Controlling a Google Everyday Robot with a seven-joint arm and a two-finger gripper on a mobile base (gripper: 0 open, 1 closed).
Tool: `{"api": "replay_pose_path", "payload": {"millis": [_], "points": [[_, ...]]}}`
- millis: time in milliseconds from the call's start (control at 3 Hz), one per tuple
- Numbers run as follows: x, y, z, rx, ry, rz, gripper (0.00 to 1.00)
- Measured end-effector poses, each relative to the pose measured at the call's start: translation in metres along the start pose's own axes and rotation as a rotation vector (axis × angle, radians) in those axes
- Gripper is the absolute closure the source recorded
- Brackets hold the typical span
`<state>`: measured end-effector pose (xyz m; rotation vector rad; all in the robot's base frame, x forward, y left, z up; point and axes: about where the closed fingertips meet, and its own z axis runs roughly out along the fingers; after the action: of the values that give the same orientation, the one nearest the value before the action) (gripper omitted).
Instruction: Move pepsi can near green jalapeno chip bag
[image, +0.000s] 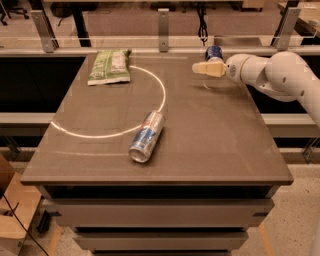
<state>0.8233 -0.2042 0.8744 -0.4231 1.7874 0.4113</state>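
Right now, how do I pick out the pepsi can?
Look at the far edge of the table, toward its right end, just behind the gripper. The pepsi can stands upright there, short and dark blue. The other can is slim and silver, and lies on its side mid-table.

A brown worktop (210, 145) fills the middle of the view. Near the worktop's front, a little left of its centre, a slim silver, blue and red can (147, 136) lies on its side. A thin bright arc (162, 92) curves across the worktop's left half and reaches the can's far end. Grey metal posts (163, 22) stand behind the worktop's far edge. Two shelves (160, 212) sit under the worktop. A cardboard box (12, 220) stands below the worktop's front left corner. The pincer (196, 68) hangs over the worktop's far right part.
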Motion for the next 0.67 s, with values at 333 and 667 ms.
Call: {"api": "replay_pose_path", "payload": {"millis": [333, 667], "points": [[0.004, -0.011, 0.018, 0.009, 0.004, 0.018, 0.0], [0.009, -0.015, 0.034, 0.02, 0.039, 0.001, 0.0]]}}
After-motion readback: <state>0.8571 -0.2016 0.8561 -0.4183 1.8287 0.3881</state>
